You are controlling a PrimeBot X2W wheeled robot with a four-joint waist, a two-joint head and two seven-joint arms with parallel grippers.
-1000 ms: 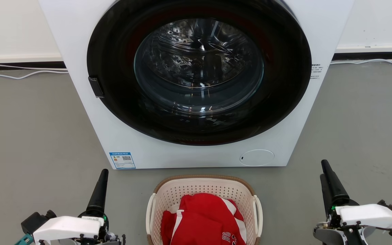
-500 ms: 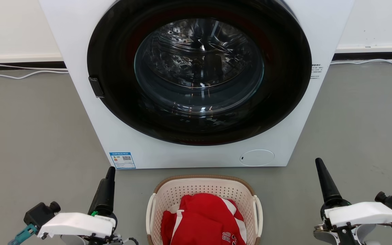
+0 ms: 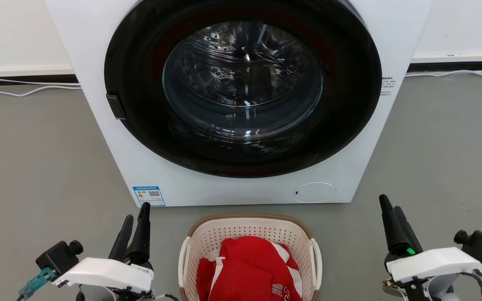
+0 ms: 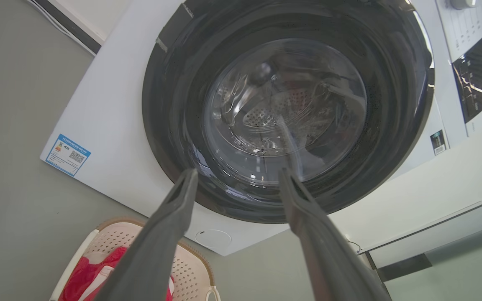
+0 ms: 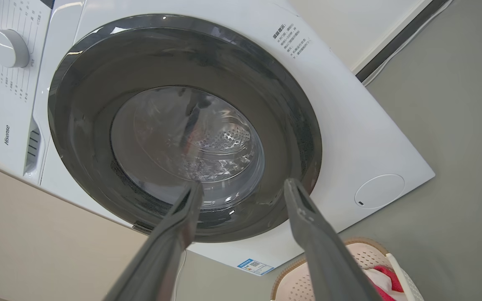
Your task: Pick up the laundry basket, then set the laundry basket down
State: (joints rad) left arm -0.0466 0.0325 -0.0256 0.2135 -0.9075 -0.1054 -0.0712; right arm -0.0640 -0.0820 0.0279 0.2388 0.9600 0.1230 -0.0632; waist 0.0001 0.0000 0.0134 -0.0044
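The washing machine (image 3: 241, 92) stood behind the laundry basket (image 3: 249, 230), which sat on the floor (image 3: 36, 159) between my left gripper (image 3: 137, 212) and right gripper (image 3: 389, 202), both spread wide, empty. I judged it light, stiff plastic, best taken by its loop handles (image 3: 183, 259). A soft red garment (image 3: 249, 267) lay inside

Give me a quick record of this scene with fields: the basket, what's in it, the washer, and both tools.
laundry basket: upright on the grey floor, close in front of the washing machine
contents: red garment with white trim
door: appears shut
left tool: open, empty, left of the basket, not touching it
right tool: open, empty, right of the basket, not touching it
status: basket not yet picked up
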